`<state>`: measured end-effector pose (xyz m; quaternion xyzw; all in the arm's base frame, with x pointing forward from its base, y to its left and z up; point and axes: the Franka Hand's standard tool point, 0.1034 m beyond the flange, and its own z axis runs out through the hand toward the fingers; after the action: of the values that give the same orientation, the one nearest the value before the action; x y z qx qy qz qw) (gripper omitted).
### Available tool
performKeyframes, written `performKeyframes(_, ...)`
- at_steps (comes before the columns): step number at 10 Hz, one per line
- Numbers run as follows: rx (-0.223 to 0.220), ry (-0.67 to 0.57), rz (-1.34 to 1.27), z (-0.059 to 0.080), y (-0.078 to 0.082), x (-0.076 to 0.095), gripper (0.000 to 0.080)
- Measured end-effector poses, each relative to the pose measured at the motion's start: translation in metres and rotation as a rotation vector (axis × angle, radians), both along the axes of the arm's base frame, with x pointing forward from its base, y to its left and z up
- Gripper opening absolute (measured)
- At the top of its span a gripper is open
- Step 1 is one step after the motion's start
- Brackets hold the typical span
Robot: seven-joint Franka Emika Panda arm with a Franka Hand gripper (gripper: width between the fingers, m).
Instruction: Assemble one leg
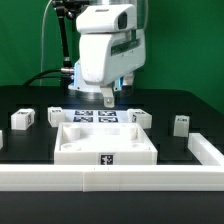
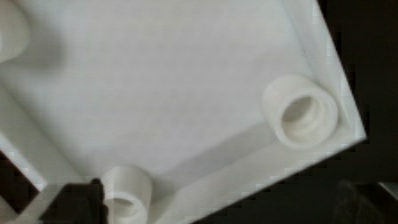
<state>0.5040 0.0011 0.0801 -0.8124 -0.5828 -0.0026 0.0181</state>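
The large white square panel [image 1: 105,143] lies in the middle of the table, with raised corner holes. My gripper [image 1: 108,97] hangs just above the panel's far edge. In the wrist view the panel [image 2: 178,90] fills the picture, with one corner hole [image 2: 299,110] and a second one [image 2: 128,192] beside a dark finger [image 2: 68,203]. The gripper [image 2: 217,208] is open and empty. Small white legs with tags stand apart on the table: three on the exterior view's left [image 1: 22,119] [image 1: 55,115], one cut off at the edge, and two on the right [image 1: 181,124]. No leg shows in the wrist view.
The marker board [image 1: 100,117] lies flat behind the panel, under the gripper. A long white rail [image 1: 110,179] runs along the table's front and turns back on the exterior view's right [image 1: 207,150]. A green wall stands behind.
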Motion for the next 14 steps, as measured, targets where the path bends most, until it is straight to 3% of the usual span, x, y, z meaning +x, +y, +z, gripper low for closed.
performKeyframes(1, -0.017, 0.006, 0.029, -0.005, -0.001, -0.002, 0.065)
performKeyframes(6, -0.019, -0.014, 0.083, -0.007, -0.001, -0.001, 0.065)
performKeyframes(9, -0.033, -0.039, 0.218, -0.026, 0.009, -0.026, 0.065)
performKeyframes(12, -0.025, -0.005, 0.252, -0.046, 0.0, -0.056, 0.065)
performKeyframes(14, -0.017, 0.023, 0.234, -0.06, -0.006, -0.063, 0.065)
